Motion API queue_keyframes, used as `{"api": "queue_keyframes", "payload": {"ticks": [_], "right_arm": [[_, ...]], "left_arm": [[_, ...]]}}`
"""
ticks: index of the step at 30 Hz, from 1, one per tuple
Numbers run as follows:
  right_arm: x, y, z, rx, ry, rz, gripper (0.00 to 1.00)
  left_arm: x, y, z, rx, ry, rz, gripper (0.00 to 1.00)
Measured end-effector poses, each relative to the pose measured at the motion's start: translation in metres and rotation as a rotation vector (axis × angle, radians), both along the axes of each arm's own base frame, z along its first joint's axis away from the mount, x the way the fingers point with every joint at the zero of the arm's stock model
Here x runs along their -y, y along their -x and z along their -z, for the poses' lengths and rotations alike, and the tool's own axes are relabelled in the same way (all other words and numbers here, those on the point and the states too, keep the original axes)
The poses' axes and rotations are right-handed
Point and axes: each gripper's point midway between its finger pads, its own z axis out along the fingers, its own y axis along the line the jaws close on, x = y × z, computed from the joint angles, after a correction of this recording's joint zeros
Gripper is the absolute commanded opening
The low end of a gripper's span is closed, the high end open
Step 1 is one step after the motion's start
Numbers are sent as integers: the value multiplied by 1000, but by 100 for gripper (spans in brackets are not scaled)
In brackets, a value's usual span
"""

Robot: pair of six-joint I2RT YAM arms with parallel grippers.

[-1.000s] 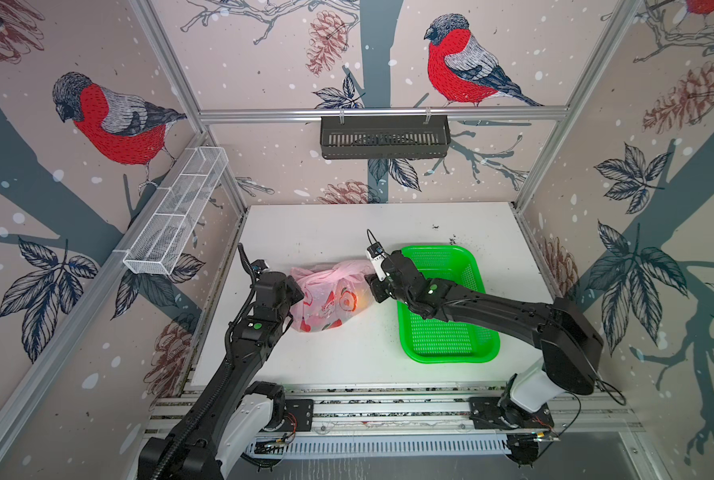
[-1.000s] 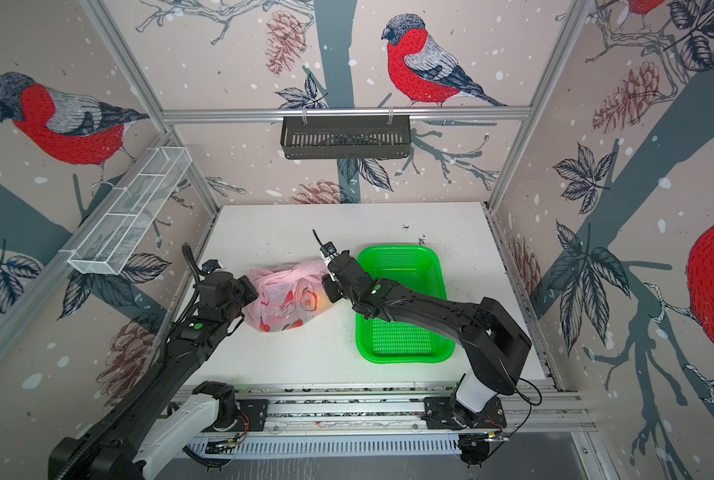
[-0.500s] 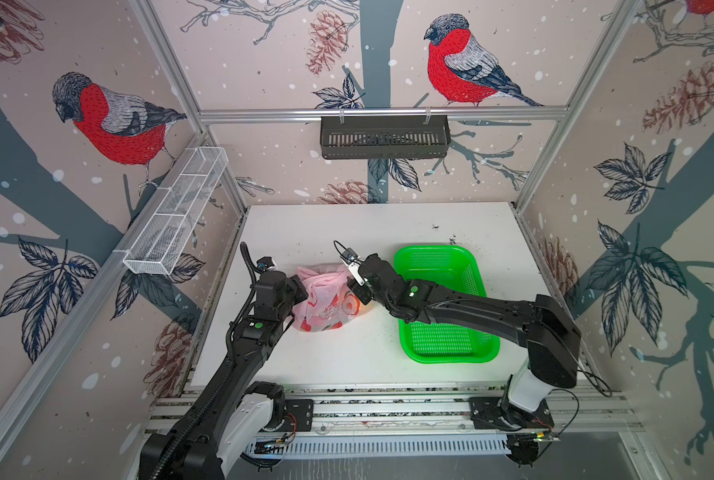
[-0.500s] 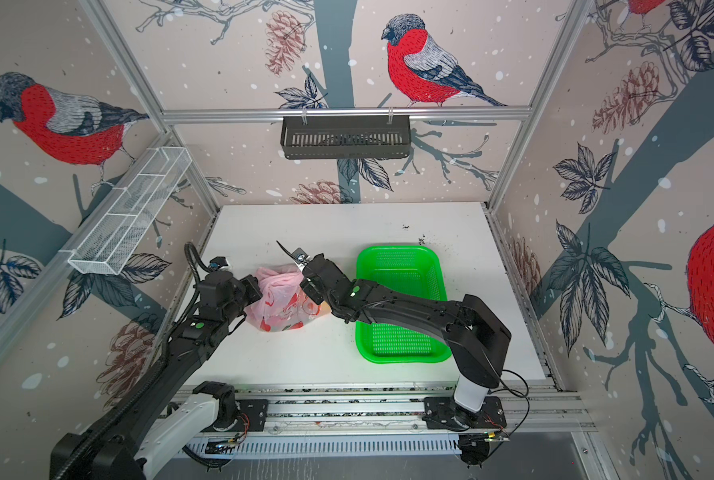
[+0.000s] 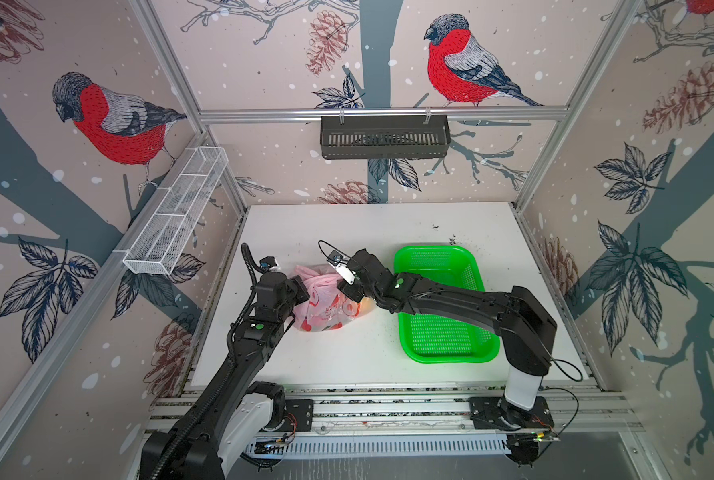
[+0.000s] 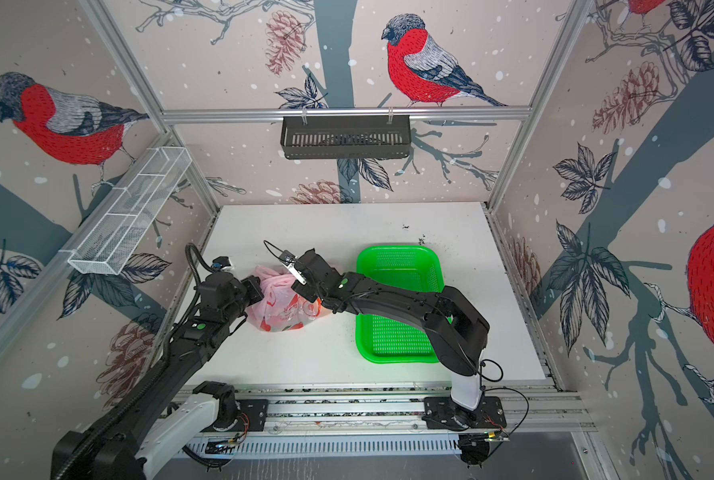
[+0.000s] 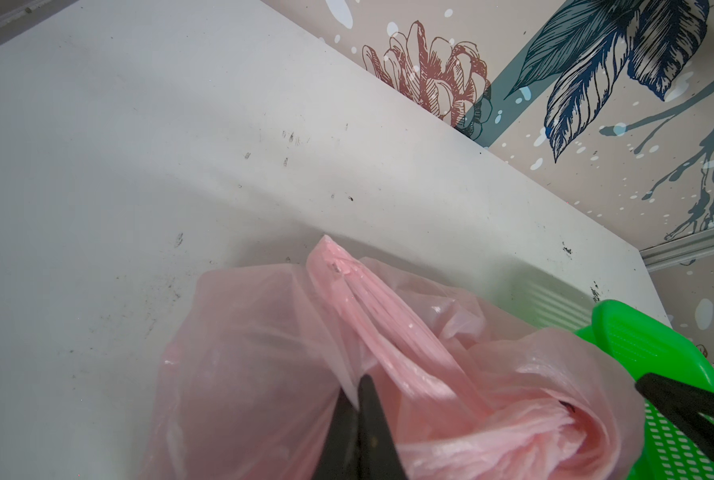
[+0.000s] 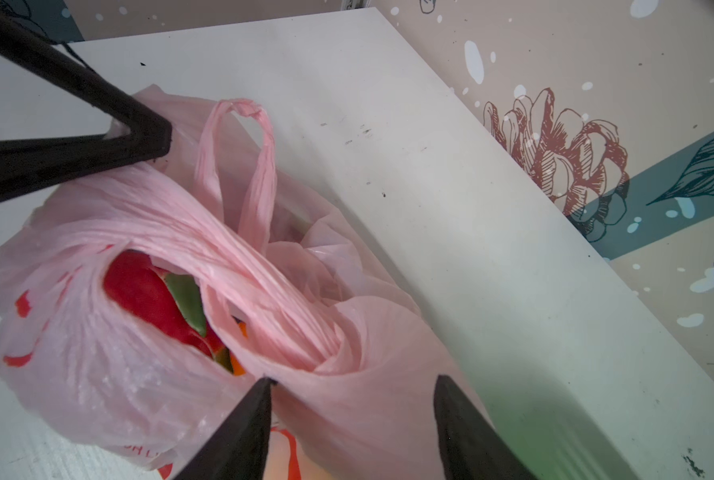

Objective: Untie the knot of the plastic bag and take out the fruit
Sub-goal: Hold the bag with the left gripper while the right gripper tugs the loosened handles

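Note:
The pink plastic bag [image 5: 320,309] [image 6: 278,309] lies left of the table's middle. My left gripper [image 5: 301,291] [image 7: 357,388] is shut on a fold of the plastic bag [image 7: 264,353] at its left side. My right gripper [image 5: 349,291] [image 8: 355,379] is open, its fingertips [image 8: 264,390] straddling the plastic bag [image 8: 76,353] beside its mouth. A twisted pink band [image 8: 239,266] crosses the mouth and one loop handle [image 8: 259,166] stands free; I cannot tell the knot apart. Inside shows fruit: a red dragon fruit [image 8: 139,291] with a green scale, and a bit of orange [image 8: 241,332].
A green perforated tray [image 5: 430,249] [image 6: 397,249] sits right of the bag, under my right forearm. A white wire rack [image 5: 176,212] hangs on the left wall and a black basket [image 5: 384,137] on the back wall. The bag lies well clear of the table's left edge.
My right gripper has moved left over the bag and its jaws have widened. The bag has stayed in much the same place. The left gripper has stayed shut on the plastic.

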Motion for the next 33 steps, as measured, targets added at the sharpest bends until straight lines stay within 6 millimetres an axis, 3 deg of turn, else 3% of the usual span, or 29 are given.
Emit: {"api": "queue_keyframes", "payload": {"ticks": [4,7,12,19,33], "right_arm": [[-7,2,4,-19,-2,-30,67],[-13,2,7,-28,-2,-42,64],[-15,-3,21,-44,22,-35,33],[-7,0,20,-47,14,-28,16],[43,-4,-37,-59,-192,85,11]], "left_arm": [[1,-2,2,-7,-2,2,0],[1,-4,2,-2,0,4,0],[4,-5,1,4,8,16,0],[4,-6,2,8,7,15,0],[-18,-8,1,21,-53,-97,0]]}}
